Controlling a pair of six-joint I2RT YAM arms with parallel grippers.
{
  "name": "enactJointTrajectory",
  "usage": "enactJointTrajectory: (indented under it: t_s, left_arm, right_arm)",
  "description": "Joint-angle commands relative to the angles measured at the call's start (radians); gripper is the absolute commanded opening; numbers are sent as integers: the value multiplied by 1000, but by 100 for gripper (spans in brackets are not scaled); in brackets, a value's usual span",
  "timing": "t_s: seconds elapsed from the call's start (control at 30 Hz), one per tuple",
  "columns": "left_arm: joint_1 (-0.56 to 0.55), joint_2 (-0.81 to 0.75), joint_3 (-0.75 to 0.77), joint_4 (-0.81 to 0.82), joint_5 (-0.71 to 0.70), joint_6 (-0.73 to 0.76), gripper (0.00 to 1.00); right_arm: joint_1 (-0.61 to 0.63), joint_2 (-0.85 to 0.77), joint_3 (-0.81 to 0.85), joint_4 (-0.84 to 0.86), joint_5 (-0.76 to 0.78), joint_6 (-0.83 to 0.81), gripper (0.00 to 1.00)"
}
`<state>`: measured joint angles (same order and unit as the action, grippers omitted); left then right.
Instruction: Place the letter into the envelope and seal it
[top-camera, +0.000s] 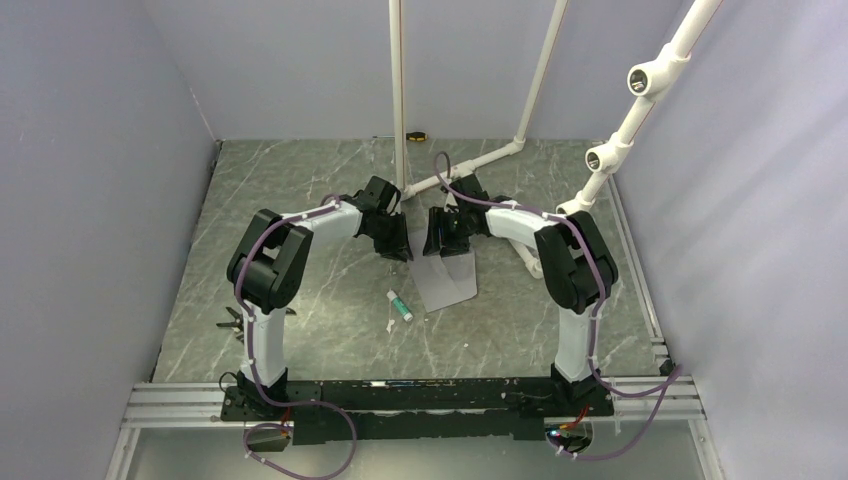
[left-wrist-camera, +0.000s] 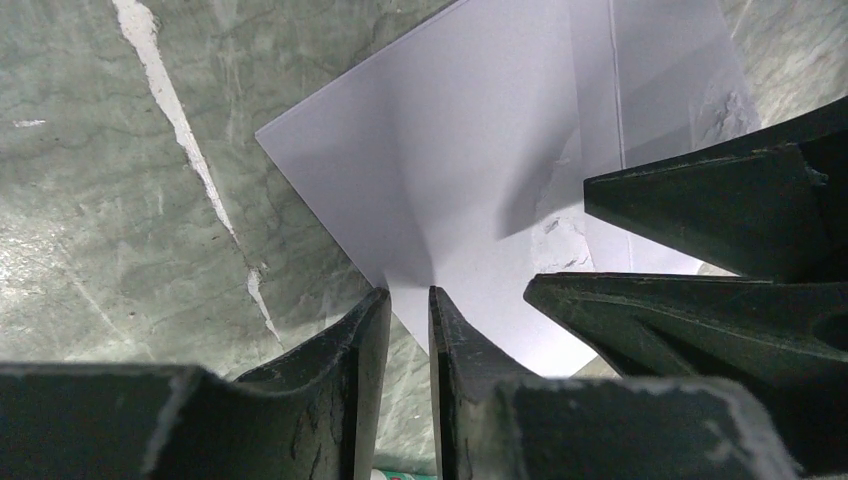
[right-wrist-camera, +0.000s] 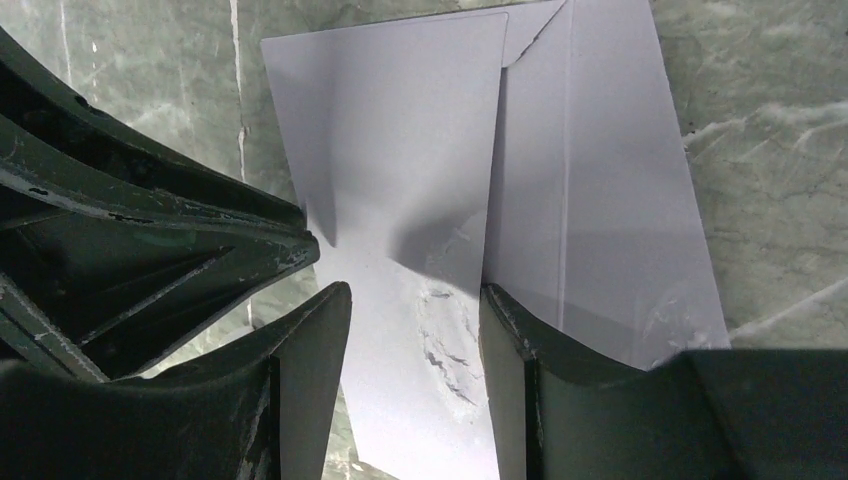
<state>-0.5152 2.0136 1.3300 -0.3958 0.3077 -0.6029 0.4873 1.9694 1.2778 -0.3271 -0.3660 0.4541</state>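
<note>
The envelope lies on the marble table between the two arms. Its far end is tucked under both grippers, and its near edge is skewed, so the near-right corner sits farther from the arm bases than the near-left one.

The left gripper has its fingers drawn almost together, leaving only a thin slit. The left edge of the envelope runs into that slit, but the gripper is not pinching the paper there. A finger's soft shadow falls across the grey sheet, and the corner beyond it juts out free over the table.

The right gripper stands just beside the left one with its fingers spread wide. One fingertip is at the envelope's left edge. The other is on a long fold line that runs the length of the paper. A grey panel and a mottled smear show in the gap between the fingers, which clamp nothing. To the right of the fold a second panel carries a straight seam and ends in a clean right edge on the marble.

A small white-and-green tube lies just beside the envelope's near-left corner. Left of the envelope the tabletop runs well out to the side wall. Beyond the envelope, white pipes stand close behind the grippers. To its right the right arm's forearm hems in that side. On the near side, marble stretches from the envelope to the rail that carries the bases.
</note>
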Motion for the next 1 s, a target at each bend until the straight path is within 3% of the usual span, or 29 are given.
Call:
enactJointTrajectory:
  t_s: [0.0, 0.23, 0.37, 0.67, 0.97]
  left_arm:
    - [-8, 19, -26, -31, -45, 48, 30]
    - [3, -135, -70, -27, -121, 49, 40]
    - [23, -252, -125, -31, -213, 23, 45]
    - [111, -598, -317, -78, -499, -42, 49]
    - [200, -795, -441, -149, -664, -169, 59]
  right_arm:
    - [6, -70, -25, 19, 80, -20, 55]
    - [41, -295, -114, -7, 284, -36, 59]
    - [167, -324, -117, -22, 358, -96, 59]
    - [492, -226, -69, -15, 472, -155, 61]
    - [594, -50, 98, -169, 627, -118, 62]
